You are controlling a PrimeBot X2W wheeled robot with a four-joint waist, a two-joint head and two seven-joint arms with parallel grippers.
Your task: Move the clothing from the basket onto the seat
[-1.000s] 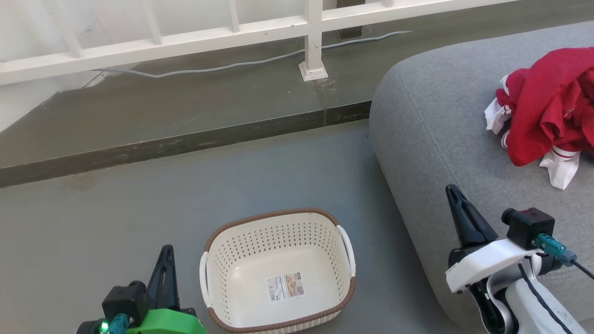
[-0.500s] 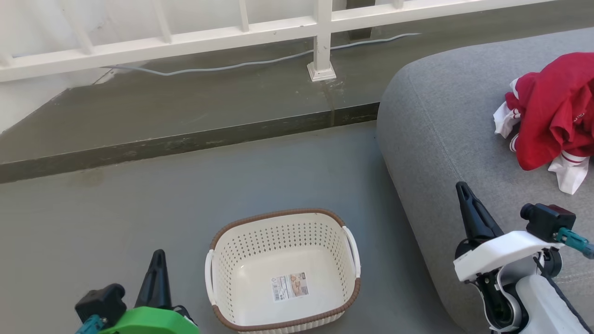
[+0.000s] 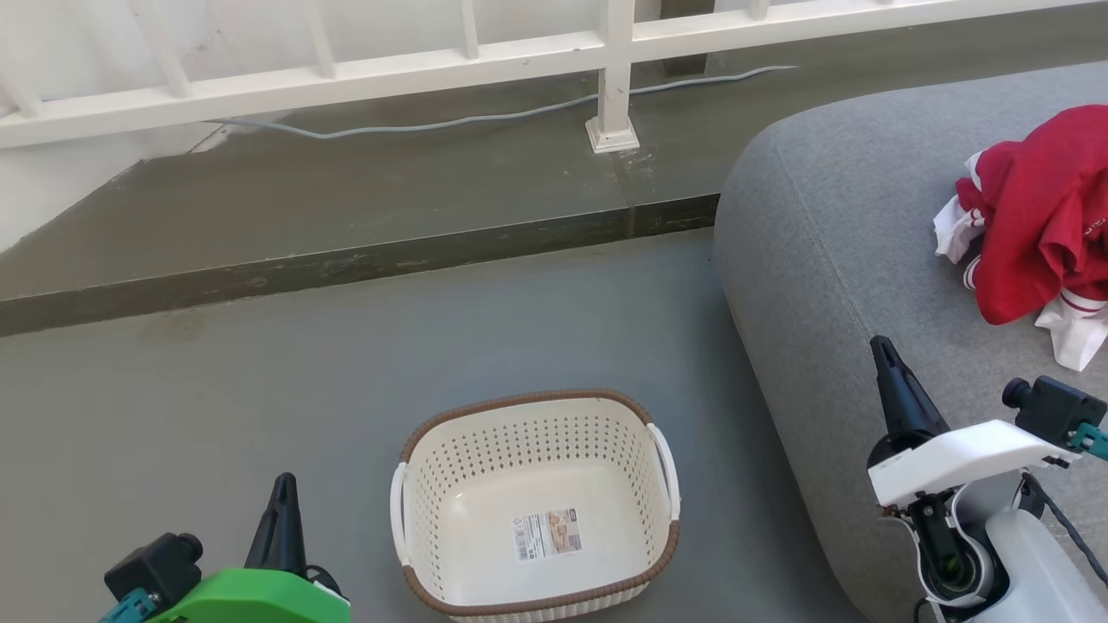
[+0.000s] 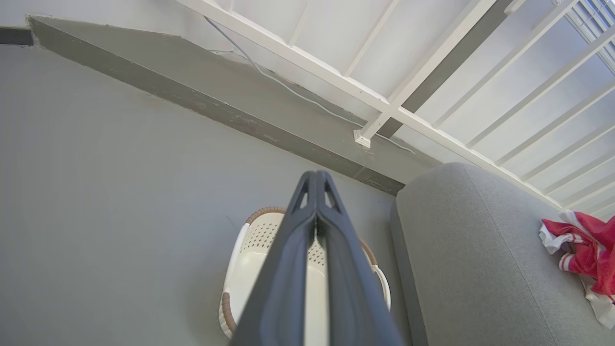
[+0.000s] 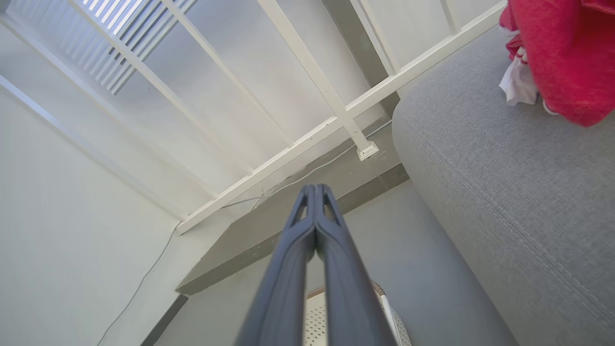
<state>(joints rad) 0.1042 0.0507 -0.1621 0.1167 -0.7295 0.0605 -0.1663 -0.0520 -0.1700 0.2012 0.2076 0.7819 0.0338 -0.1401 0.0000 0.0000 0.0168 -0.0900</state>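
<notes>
**Basket emptied, clothing on the seat, both arms idle**

The basket (image 3: 530, 399) stands on the floor (image 3: 346, 389) just to the right of the left jaws and well to the left of the right jaws. Nothing lies in it; only its sticker label (image 3: 549, 534) shows on the bottom. The clothing (image 3: 1043, 225) lies in a red-and-white heap on the seat (image 3: 831, 260), beyond the right jaws and off to their right, well apart from them. Both pairs of jaws are clenched on nothing, and each wrist view shows the fingers pressed together to the tips.

Over the last second the head camera has swung. The railing (image 3: 346, 73), basket and seat all sit a little further right in its view, though none of them has moved. Measured against the basket, the left jaws have drawn slightly away to its left. The right jaws have kept their place by the seat's rounded edge. The heap looks unchanged.

With no garment left to lift, the task looks finished, and the arms seem to be settling to rest. The heap runs off the edge of the head view, so how it lies beyond that cannot be told.
</notes>
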